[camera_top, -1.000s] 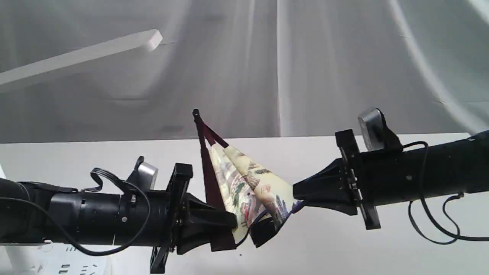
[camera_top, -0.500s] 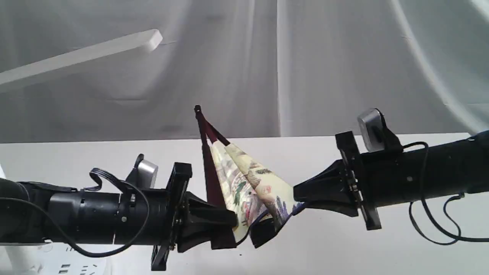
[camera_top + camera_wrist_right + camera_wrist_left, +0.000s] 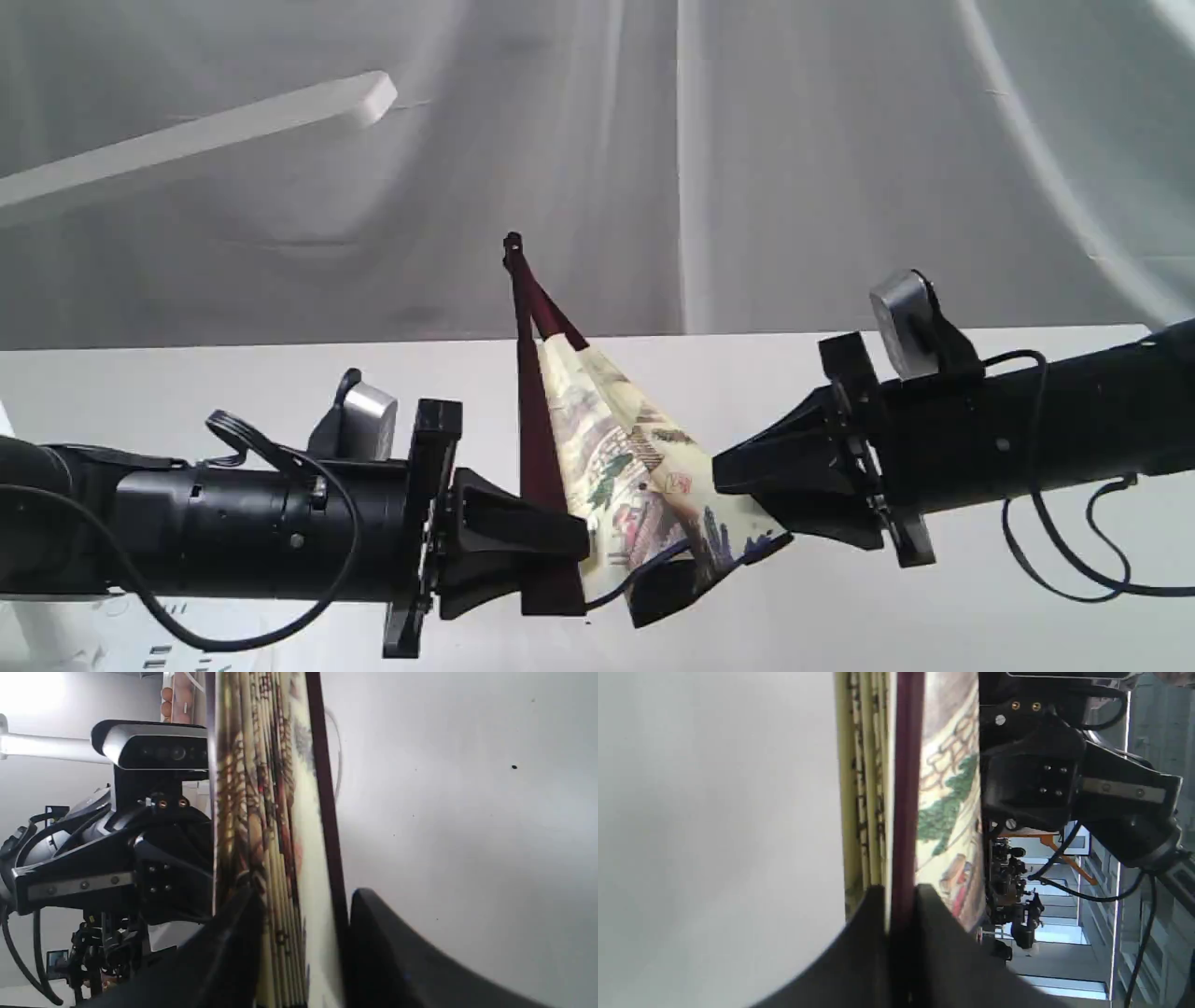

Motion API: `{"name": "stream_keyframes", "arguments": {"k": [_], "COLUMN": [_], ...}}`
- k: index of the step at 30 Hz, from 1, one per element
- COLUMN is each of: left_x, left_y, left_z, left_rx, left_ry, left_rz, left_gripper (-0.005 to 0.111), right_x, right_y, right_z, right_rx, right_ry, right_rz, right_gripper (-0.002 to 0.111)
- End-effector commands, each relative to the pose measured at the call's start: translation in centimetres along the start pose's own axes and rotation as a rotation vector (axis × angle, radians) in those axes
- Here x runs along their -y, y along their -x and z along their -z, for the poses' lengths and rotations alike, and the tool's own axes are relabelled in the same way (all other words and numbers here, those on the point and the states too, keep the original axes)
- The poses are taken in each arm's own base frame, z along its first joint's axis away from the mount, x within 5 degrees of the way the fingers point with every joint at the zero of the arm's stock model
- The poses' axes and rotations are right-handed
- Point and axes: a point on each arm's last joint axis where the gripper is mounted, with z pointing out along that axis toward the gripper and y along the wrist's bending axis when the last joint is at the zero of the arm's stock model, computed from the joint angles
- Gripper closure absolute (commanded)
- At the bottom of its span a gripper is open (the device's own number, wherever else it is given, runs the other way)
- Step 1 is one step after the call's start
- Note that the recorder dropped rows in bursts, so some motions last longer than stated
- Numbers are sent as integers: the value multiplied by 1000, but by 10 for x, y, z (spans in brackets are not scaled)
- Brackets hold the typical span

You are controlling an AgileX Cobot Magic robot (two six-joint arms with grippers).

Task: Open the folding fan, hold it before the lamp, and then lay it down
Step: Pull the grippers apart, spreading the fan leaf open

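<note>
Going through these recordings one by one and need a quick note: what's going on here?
Two robot arms hold a folding fan between them above the white table. The left gripper is clamped on one dark maroon outer rib, and the right gripper grips the opposite rib and folds. The fan is only partly spread, with its pivot pointing up and the painted leaf showing. The lamp shows its bar head at the upper left of the exterior view, apart from the fan.
</note>
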Motion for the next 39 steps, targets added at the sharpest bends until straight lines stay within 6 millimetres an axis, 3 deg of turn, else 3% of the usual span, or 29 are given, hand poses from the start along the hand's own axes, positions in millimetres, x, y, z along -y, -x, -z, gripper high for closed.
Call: {"name": "stream_keyframes", "arguments": {"k": [1,5,13,18,24,39], "left_x": [5,7,7,7,7,-4], "left_y": [-2,-4,-4,-4,-4,2], "left_z": [-1,0,0,0,0,20], "left_rx": [-25,-37,-37,-37,-37,-54], "left_ry": [-28,-49,-49,-49,-49,13], "left_rz": [-32,-50,-75,-76,-76,-78], "left_gripper": [107,107,107,107,107,107], "right_x": [-6,-6,-2,4,9,20], "right_y": [2,0,-7,-7,-9,-13], "right_z": [2,0,-5,-8,-9,2], "right_rx": [20,-1,-74,-83,-110,-161], "right_ry": [24,14,-32,-34,-50,-120], "right_rz": [19,28,62,44,63,88], "right_gripper": [66,57,58,75,108,108]}}
